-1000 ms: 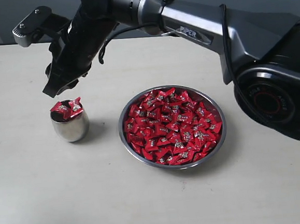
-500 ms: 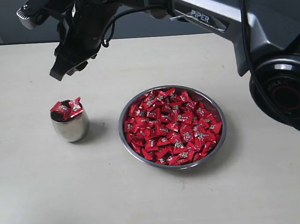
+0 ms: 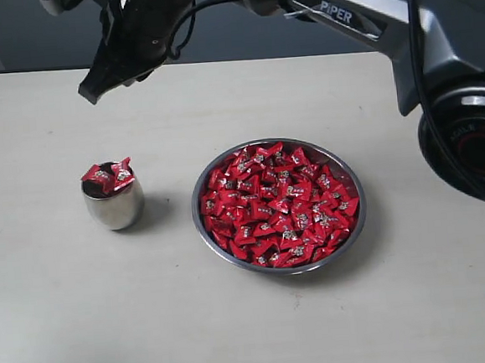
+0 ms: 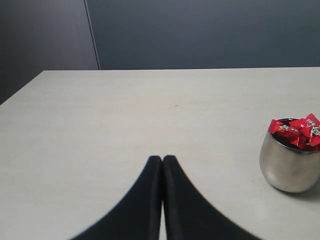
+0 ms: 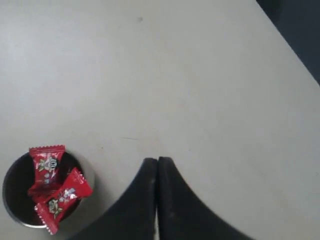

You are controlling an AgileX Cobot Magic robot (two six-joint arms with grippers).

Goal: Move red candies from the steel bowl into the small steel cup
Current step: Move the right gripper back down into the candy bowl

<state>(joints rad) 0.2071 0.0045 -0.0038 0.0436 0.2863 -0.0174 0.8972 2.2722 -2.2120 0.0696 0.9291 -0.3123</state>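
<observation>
The steel bowl (image 3: 354, 238) sits right of centre, heaped with red candies (image 3: 278, 202). Left of it stands the small steel cup (image 3: 113, 207) with a few red candies (image 3: 108, 176) sticking out of its top. My right gripper (image 3: 93, 92) hangs high above and behind the cup, shut with nothing between its fingers. The right wrist view has the cup (image 5: 8, 181) beside the shut gripper (image 5: 157, 161). My left gripper (image 4: 162, 159) is shut and empty over bare table, with the cup (image 4: 286, 167) off to one side.
The pale table (image 3: 85, 312) spreads around bowl and cup. The right arm's dark body (image 3: 462, 88) fills the right side and stretches across the back. A dark wall (image 4: 200, 30) runs behind the table's far edge.
The right gripper has risen away from the cup and its fingers have closed empty. Candies, cup and bowl have stayed put.
</observation>
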